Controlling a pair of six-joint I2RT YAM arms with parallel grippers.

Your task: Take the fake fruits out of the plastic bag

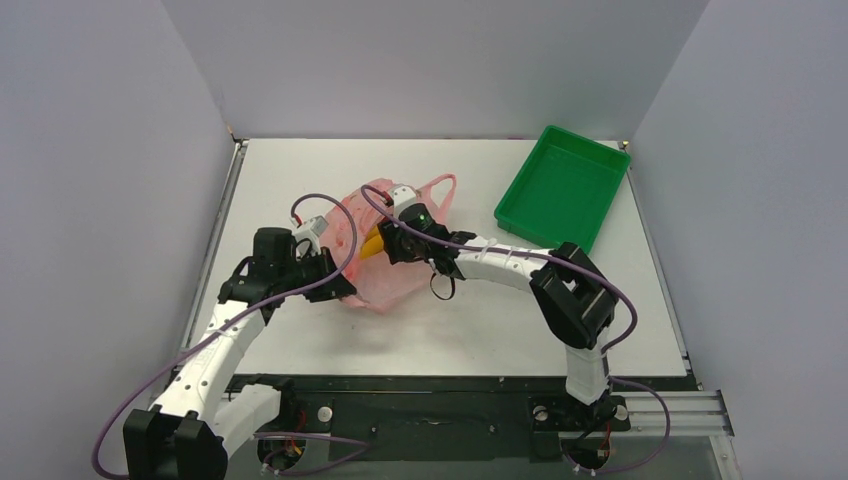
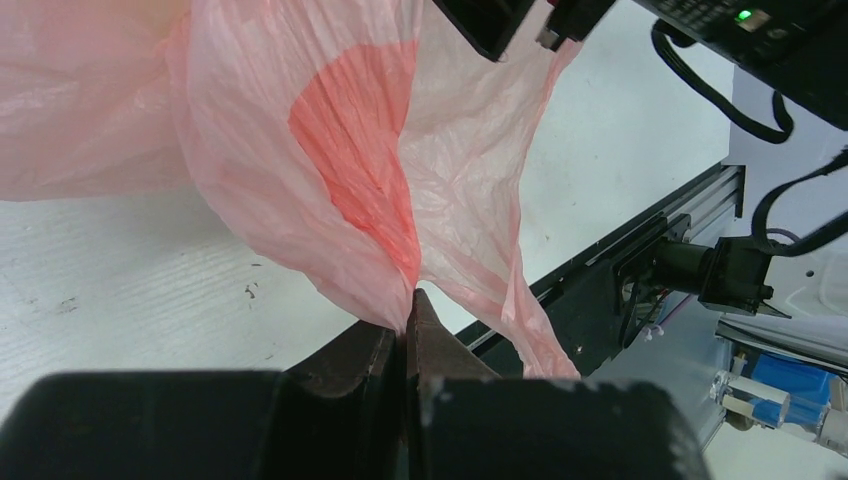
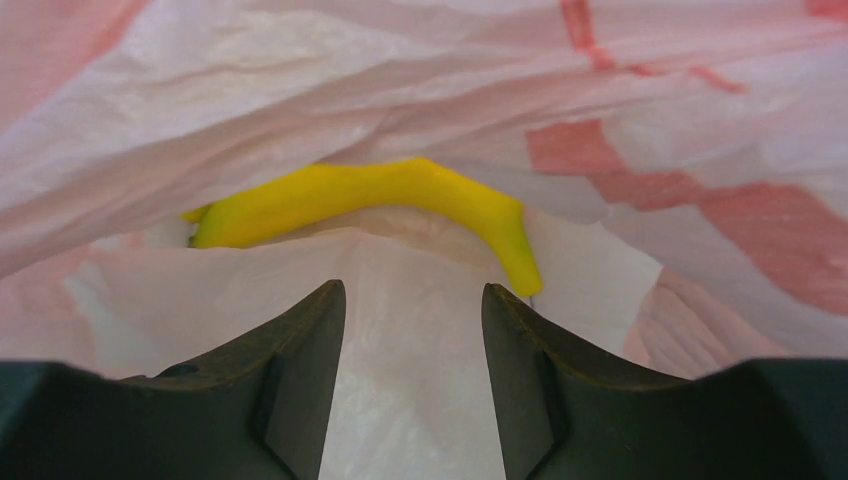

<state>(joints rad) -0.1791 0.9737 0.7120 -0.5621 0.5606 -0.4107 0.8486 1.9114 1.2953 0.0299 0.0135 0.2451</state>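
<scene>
The pink plastic bag (image 1: pixel 385 280) lies mid-table, its handle (image 1: pixel 441 190) toward the back. My left gripper (image 1: pixel 345 290) is shut on a fold of the bag at its near left edge; the pinched film (image 2: pixel 350 200) rises from the fingertips in the left wrist view. My right gripper (image 1: pixel 385 245) is open at the bag's mouth, its fingers (image 3: pixel 300 340) apart over bag film (image 3: pixel 410 290). A curved yellow banana (image 3: pixel 370 195) lies just beyond the fingertips inside the bag, also showing from above (image 1: pixel 372 243). The other fruits are hidden.
A rigid green tray (image 1: pixel 565 190) stands at the back right of the white table (image 1: pixel 480 330). Grey walls enclose the table on three sides. The black front rail (image 2: pixel 600 280) runs along the near edge.
</scene>
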